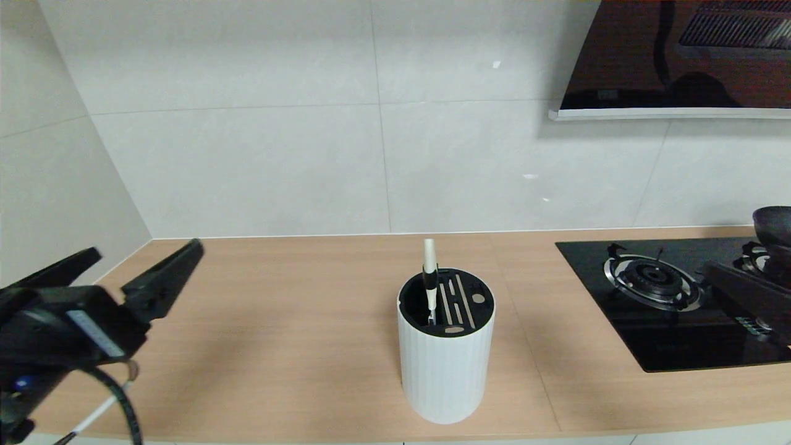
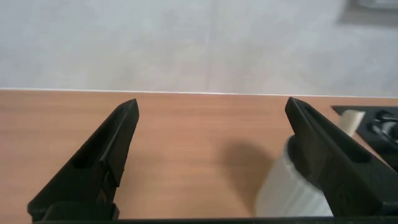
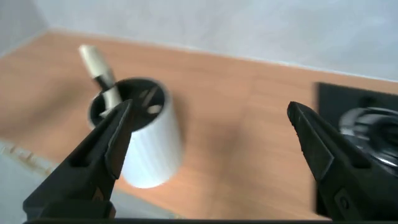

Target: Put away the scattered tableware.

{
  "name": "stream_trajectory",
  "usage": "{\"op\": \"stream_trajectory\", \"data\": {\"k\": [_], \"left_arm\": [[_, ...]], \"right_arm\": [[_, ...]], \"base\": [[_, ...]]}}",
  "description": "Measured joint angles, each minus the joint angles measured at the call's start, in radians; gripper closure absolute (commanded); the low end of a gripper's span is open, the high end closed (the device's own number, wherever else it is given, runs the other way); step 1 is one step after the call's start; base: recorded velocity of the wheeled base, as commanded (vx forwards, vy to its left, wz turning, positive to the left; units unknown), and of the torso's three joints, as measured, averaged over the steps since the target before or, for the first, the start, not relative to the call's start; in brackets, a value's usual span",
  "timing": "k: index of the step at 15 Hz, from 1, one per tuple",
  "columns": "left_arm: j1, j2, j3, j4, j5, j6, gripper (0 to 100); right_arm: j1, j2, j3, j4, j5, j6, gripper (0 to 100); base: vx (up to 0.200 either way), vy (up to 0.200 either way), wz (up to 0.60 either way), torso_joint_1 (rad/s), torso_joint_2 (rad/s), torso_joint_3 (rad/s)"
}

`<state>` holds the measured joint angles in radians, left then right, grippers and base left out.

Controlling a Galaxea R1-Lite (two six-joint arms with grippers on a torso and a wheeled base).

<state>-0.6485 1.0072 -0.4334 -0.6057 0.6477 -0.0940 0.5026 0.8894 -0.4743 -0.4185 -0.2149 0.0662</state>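
Observation:
A white ribbed utensil holder [image 1: 445, 371] with a black slotted top stands upright near the counter's front edge. A utensil with a cream handle [image 1: 429, 262] stands in one of its slots. My left gripper [image 1: 147, 247] hovers open over the left part of the counter, well left of the holder, with nothing between its fingers. In the left wrist view the left gripper [image 2: 211, 104] is open, with the holder [image 2: 289, 186] and the cream handle [image 2: 353, 121] behind one finger. My right gripper [image 3: 209, 107] is open and holds nothing, a little away from the holder [image 3: 146, 149] and its utensil [image 3: 96, 62].
A black gas stove [image 1: 667, 303] is set into the wooden counter [image 1: 278, 296] on the right, with a dark pan [image 1: 772, 225] at its far edge. A range hood [image 1: 680, 55] hangs above it. Tiled walls close off the back and left.

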Motion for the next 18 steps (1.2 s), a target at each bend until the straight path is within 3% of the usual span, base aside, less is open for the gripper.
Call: {"op": "stream_trajectory", "data": {"k": [2,5,7,9,10,12,14,16,17,18], "left_arm": [[0.067,-0.167,0.012,0.143,-0.001,0.002,0],[0.211,-0.442,0.02,0.357,-0.013,0.022,0],[0.321,-0.618,0.021,0.471,-0.048,0.075,0],[0.413,-0.756,0.027,0.539,-0.079,0.152,0],[0.457,-0.81,0.04,0.549,-0.082,0.177,0],[0.523,-0.867,0.083,0.522,-0.079,0.176,0],[0.588,-0.919,0.126,0.521,-0.104,0.189,0],[0.624,-0.97,0.227,0.514,-0.132,0.209,0],[0.633,-0.984,0.294,0.491,-0.16,0.215,0],[0.639,-0.993,0.356,0.487,-0.233,0.206,0]], "right_arm": [[-0.081,-0.143,0.044,0.04,0.001,-0.005,0],[-0.211,-0.381,0.067,0.153,0.002,-0.075,0],[-0.271,-0.547,0.074,0.249,0.003,-0.175,0],[-0.34,-0.667,0.076,0.33,0.011,-0.224,0],[-0.389,-0.716,0.079,0.347,0.021,-0.229,0],[-0.453,-0.794,0.098,0.362,0.083,-0.23,0],[-0.486,-0.849,0.144,0.362,0.114,-0.227,0],[-0.496,-0.874,0.221,0.361,0.117,-0.21,0],[-0.498,-0.88,0.277,0.353,0.118,-0.205,0],[-0.499,-0.884,0.351,0.339,0.118,-0.194,0]], "base": [[0.0,0.0,0.0,0.0,0.0,0.0],[0.0,0.0,0.0,0.0,0.0,0.0],[0.0,0.0,0.0,0.0,0.0,0.0],[0.0,0.0,0.0,0.0,0.0,0.0],[0.0,0.0,0.0,0.0,0.0,0.0],[0.0,0.0,0.0,0.0,0.0,0.0],[0.0,0.0,0.0,0.0,0.0,0.0],[0.0,0.0,0.0,0.0,0.0,0.0],[0.0,0.0,0.0,0.0,0.0,0.0],[0.0,0.0,0.0,0.0,0.0,0.0]]}}
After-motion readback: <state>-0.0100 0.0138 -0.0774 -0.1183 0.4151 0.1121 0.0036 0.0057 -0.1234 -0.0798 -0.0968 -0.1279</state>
